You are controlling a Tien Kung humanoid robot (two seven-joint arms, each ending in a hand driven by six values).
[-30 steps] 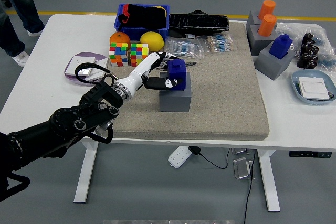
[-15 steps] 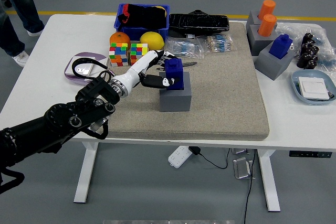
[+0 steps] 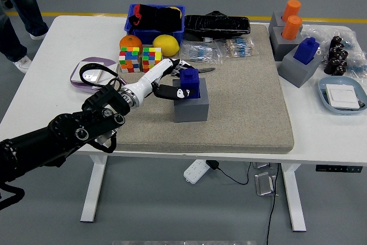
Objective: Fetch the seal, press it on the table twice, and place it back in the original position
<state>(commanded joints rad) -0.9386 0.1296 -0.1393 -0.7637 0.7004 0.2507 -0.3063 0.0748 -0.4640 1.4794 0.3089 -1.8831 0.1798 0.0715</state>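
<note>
A blue seal (image 3: 191,81) sits in the top of a grey block (image 3: 191,107) on the grey mat (image 3: 246,96), left of the mat's middle. My left hand (image 3: 179,81) reaches in from the lower left. Its white palm stands a little off the seal's left side. The black thumb lies low at the seal's front and the other fingers (image 3: 182,65) curl behind it, so the hand is shut on the seal. Part of the seal's left face is hidden by the fingers. My right arm is out of view.
Two colour cubes (image 3: 141,59), an orange (image 3: 131,42), a lemon (image 3: 166,44) and a blue bin (image 3: 155,20) stand behind the hand. A purple-rimmed pad (image 3: 90,71) lies to its left. Grey blocks with orange (image 3: 292,26) and blue (image 3: 308,49) seals and a tray (image 3: 343,94) stand right.
The seal, held by my left hand, has shifted slightly left and sunk down into the grey block. The arm has drawn back a little toward the left.
</note>
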